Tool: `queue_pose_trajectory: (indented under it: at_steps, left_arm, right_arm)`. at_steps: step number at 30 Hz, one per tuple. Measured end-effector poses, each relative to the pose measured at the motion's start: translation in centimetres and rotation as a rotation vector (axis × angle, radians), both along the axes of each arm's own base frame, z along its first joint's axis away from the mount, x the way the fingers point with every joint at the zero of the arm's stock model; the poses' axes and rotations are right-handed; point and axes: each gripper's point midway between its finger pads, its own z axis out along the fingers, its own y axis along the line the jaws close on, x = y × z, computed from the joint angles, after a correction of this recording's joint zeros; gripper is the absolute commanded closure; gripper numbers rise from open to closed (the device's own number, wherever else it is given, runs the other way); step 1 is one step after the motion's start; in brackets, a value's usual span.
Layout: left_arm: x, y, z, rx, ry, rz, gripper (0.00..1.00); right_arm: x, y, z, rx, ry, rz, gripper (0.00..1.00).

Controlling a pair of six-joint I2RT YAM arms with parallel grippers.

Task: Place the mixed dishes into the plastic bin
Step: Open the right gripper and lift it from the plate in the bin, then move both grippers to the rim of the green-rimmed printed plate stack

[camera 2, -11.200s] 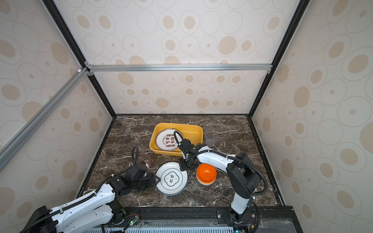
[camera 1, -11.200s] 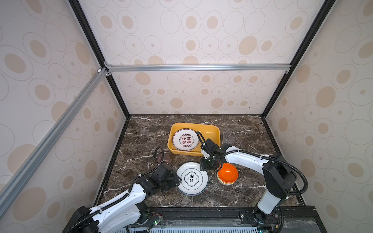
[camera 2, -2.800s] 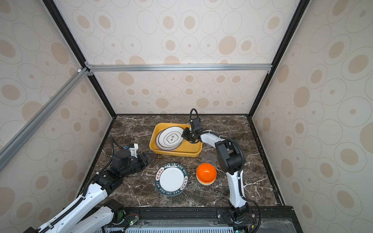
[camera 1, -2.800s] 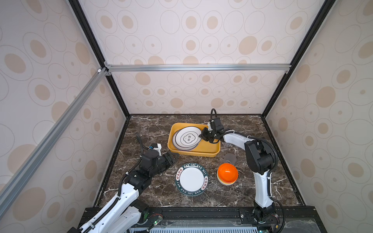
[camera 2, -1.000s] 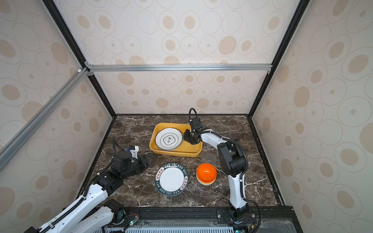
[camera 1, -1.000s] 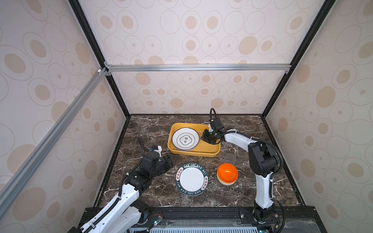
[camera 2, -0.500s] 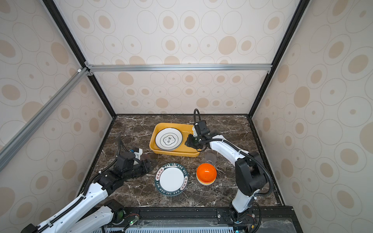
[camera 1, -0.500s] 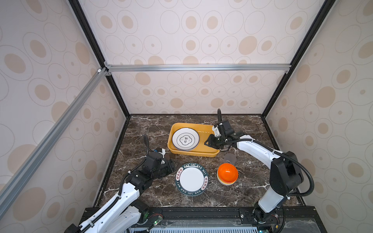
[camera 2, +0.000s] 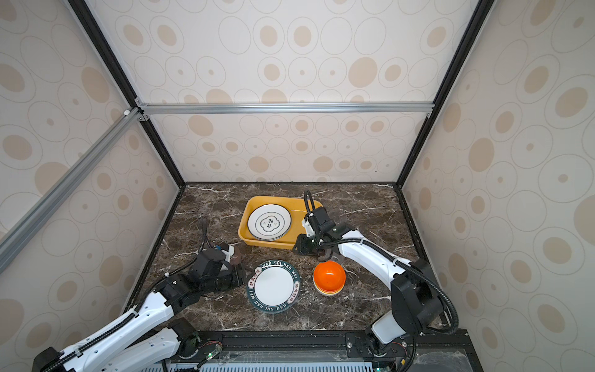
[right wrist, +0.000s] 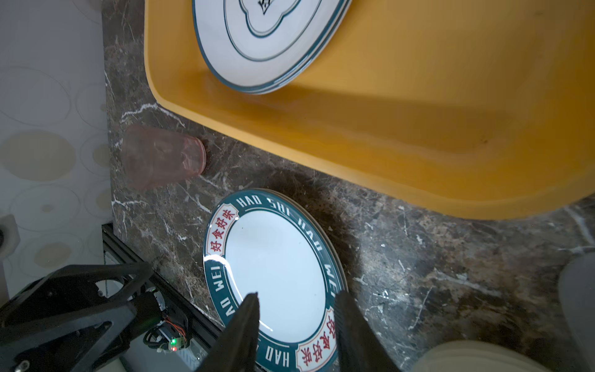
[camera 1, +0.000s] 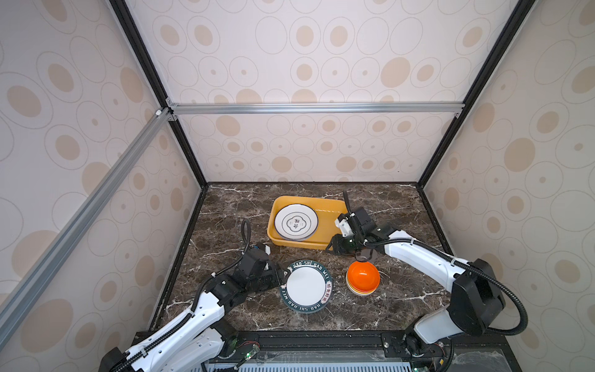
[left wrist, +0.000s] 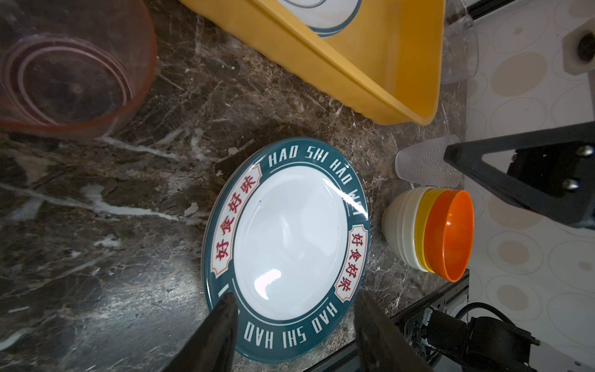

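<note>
The mustard-yellow plastic bin [camera 1: 325, 222] [camera 2: 299, 209] holds stacked white plates [camera 1: 296, 222] [right wrist: 267, 42]. A white plate with a dark green lettered rim [camera 1: 306, 286] [left wrist: 286, 248] lies on the table in front of it. My left gripper [camera 1: 281, 280] [left wrist: 295, 295] is open, its fingers either side of that plate's left edge. My right gripper [camera 1: 333, 248] [right wrist: 297, 295] is open and empty at the bin's front right corner. Stacked orange, yellow and off-white bowls [camera 1: 363, 277] [left wrist: 431, 232] sit right of the plate. A greyish cup [camera 1: 363, 256] [left wrist: 425, 167] stands behind them.
A pinkish cup [camera 2: 238, 252] [left wrist: 64, 74] [right wrist: 161, 157] stands on the marble by my left wrist. A clear cup [left wrist: 457, 54] stands past the bin's far corner. The black frame rail [camera 1: 322, 336] runs along the table's front edge, and patterned walls close the other three sides.
My right gripper has drawn back out of the bin to its front right corner, jaws widening. My left gripper has moved right to the green-rimmed plate's edge.
</note>
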Motion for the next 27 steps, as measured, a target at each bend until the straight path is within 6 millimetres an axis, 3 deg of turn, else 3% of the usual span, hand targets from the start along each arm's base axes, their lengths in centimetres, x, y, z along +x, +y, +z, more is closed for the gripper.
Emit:
queue_pose_trajectory:
  at_steps: [7, 19, 27]
  left_arm:
    - [-1.1, 0.2, -2.0, 0.034, 0.043, 0.002, 0.42]
    - [-2.2, 0.1, -5.4, 0.079, 0.116, 0.0, 0.42]
    - [-2.3, -0.2, -6.0, 0.075, 0.121, 0.0, 0.42]
  right_arm:
    - [-1.6, 1.0, -0.8, -0.037, 0.008, 0.043, 0.58]
    - [-2.9, 1.4, -4.6, -0.164, 0.061, 0.067, 0.58]
    - [-3.2, 1.4, -6.3, -0.209, 0.083, 0.069, 0.56]
